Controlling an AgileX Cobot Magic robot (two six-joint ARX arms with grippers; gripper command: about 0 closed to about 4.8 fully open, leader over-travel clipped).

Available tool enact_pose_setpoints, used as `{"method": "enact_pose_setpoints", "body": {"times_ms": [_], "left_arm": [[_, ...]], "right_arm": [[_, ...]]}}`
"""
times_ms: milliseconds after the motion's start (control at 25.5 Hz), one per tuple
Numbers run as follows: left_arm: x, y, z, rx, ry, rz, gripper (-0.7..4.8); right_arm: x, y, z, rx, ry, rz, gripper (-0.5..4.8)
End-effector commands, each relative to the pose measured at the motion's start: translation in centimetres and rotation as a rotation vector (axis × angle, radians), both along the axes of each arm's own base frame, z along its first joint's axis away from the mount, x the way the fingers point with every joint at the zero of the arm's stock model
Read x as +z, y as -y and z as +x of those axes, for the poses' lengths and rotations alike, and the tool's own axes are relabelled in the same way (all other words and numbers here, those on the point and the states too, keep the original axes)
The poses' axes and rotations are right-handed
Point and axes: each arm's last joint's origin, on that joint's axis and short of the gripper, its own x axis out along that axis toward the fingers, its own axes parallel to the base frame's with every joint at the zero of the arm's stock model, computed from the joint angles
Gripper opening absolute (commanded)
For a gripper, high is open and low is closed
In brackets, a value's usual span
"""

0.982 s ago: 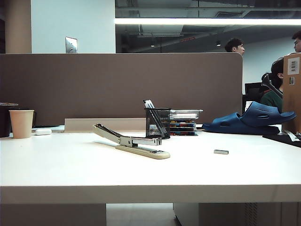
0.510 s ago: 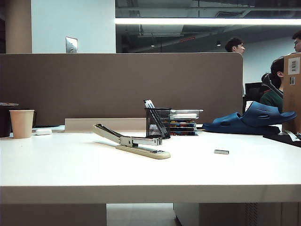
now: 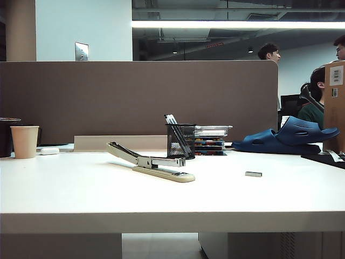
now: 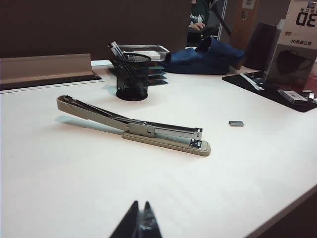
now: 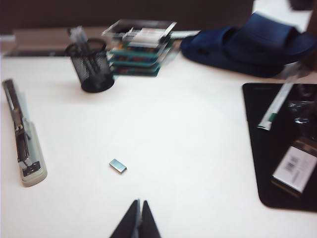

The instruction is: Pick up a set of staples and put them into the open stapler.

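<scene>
exterior view, stapler point(image 3: 153, 163) lengthwise left-right, hinged arm raised leftward

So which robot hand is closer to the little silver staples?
Right. The right gripper, shut, hovers over the bare table with the set of staples close ahead. The left gripper, also shut, faces the stapler; the staples lie beyond it.

Open-plan office. White desk point(image 3: 81, 194) w/ brown cubicle partition point(image 3: 135, 97) behind it, long ceiling strip light point(image 3: 237, 24), exposed ducts overhead. Desk stuff: black mesh pen cup point(image 3: 180, 141), stack of trays/boxes point(image 3: 211, 140), long-reach stapler point(image 3: 153, 162), paper cup point(image 3: 25, 141). Coworkers point(image 3: 269, 52) visible past the partition. Oddly, blue foam clogs point(image 3: 288, 137) on the desk too.
</scene>
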Motion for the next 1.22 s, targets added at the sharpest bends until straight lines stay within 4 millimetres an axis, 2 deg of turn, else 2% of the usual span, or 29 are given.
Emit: {"method": "enact_pose_setpoints", "body": {"times_ms": [39, 157, 393, 510, 589, 628, 668, 785, 903, 1021, 1217], "left_arm": [[0.2, 0.0, 0.0, -0.005, 0.011, 0.000, -0.06], [0.0, 0.0, 0.0, -0.005, -0.005, 0.001, -0.06], [-0.4, 0.0, 0.0, -0.005, -0.054, 0.001, -0.06], [-0.6, 0.0, 0.0, -0.005, -0.068, 0.002, -0.06], [-0.6, 0.0, -0.1, -0.004, -0.074, 0.002, -0.06], [-0.7, 0.0, -0.1, -0.002, -0.079, 0.002, -0.06], [-0.7, 0.0, -0.1, -0.002, -0.079, 0.002, -0.06], [-0.7, 0.0, -0.1, -0.003, -0.079, 0.002, -0.06], [-0.7, 0.0, -0.1, -0.002, -0.082, 0.002, -0.06], [-0.7, 0.0, -0.1, -0.002, -0.084, 0.002, -0.06], [-0.7, 0.0, -0.1, -0.002, -0.086, 0.002, -0.06]], "right_arm": [[1.6, 0.0, 1.8, 0.064, -0.013, -0.037, -0.09], [3.1, 0.2, 5.2, 0.086, -0.103, -0.067, -0.09], [3.7, 0.5, 10.2, 0.141, -0.254, -0.161, -0.08], [3.7, 0.6, 12.6, 0.193, -0.315, -0.149, 0.35], [3.5, 0.5, 14.1, 0.240, -0.340, -0.138, 0.95], [3.2, 0.5, 15.6, 0.299, -0.351, -0.136, 1.43], [3.1, 0.3, 16.2, 0.329, -0.350, -0.145, 1.56], [2.4, -0.4, 18.0, 0.410, -0.355, -0.182, 1.64], [1.0, -2.1, 20.5, 0.508, -0.379, -0.198, 1.90], [-0.1, -3.3, 21.6, 0.564, -0.393, -0.231, 2.68], [-3.3, -5.5, 23.2, 0.658, -0.443, -0.299, 2.76]]}}
